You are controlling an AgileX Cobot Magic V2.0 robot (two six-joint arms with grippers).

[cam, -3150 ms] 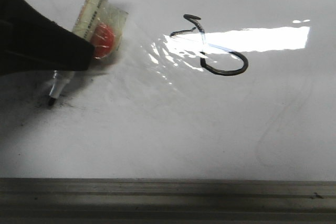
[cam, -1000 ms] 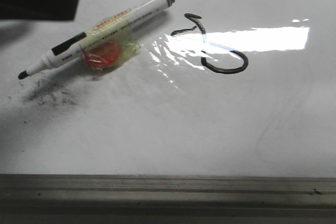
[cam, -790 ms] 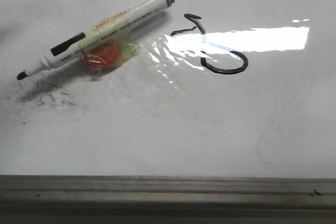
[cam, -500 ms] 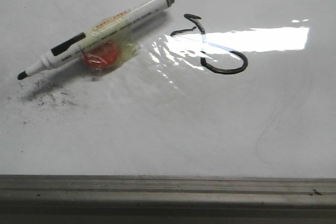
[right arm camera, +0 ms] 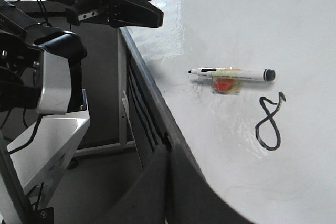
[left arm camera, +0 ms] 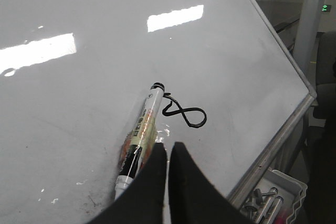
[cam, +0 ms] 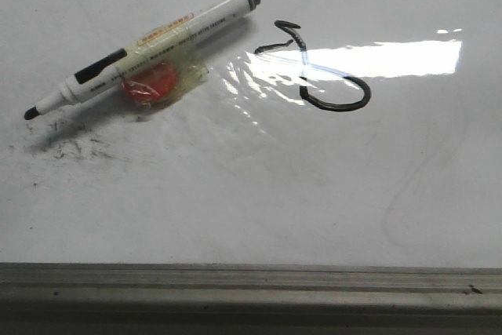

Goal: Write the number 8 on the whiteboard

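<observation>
Both hands point(left arm camera: 167, 153) point(right arm camera: 167, 156) closed, empty.

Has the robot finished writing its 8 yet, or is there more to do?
It looks finished: the number 8 is drawn on the whiteboard, and the marker lies beside it. Nothing is in hand; the left gripper and right gripper are shut, off the board. Nothing obvious remains.

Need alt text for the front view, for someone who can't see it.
A black hand-drawn number 8, lying sideways with a curled open end, sits on a glossy whiteboard, partly washed out by a bright glare patch. To its left an uncapped marker lies at an angle over a red disc, ink specks near its tip. No arm is in view.
</observation>
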